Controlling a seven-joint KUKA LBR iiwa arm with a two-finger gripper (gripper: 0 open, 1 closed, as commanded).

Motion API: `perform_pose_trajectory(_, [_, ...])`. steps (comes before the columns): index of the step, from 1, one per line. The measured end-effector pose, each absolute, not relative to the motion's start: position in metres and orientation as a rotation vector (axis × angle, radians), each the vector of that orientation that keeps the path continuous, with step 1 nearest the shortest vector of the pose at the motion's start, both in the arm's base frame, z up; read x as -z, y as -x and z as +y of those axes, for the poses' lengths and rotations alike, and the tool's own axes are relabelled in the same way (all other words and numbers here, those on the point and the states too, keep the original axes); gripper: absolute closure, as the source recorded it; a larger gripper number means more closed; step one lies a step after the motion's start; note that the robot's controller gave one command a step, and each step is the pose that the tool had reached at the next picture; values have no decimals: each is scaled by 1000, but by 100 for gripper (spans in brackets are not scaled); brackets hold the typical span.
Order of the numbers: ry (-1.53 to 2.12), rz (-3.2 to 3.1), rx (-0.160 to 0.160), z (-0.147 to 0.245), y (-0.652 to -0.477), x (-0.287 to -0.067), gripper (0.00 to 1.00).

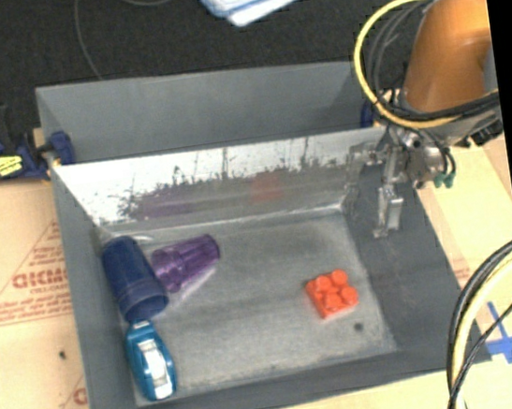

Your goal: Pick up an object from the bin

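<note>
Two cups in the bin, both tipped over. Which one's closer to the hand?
The purple cup, lying on its side just right of the dark blue cup; the hand is by the bin's right wall, so purple is nearer.

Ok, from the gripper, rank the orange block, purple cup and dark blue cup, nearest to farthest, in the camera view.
1. Orange block, on the bin floor right of centre, nearest the gripper at the right wall.
2. Purple cup, lying on its side, left of centre.
3. Dark blue cup, farthest, by the left wall.
</note>
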State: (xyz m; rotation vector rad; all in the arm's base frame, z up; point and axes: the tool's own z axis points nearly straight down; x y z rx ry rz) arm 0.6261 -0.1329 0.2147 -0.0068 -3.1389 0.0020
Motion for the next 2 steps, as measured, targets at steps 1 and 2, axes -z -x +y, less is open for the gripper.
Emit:
perform_pose_trajectory(1, [1,-3146,-4,-132,-627,-220,0])
perform_pose_trajectory(2, [-217,-3138,-5,-121,-578,-109,0])
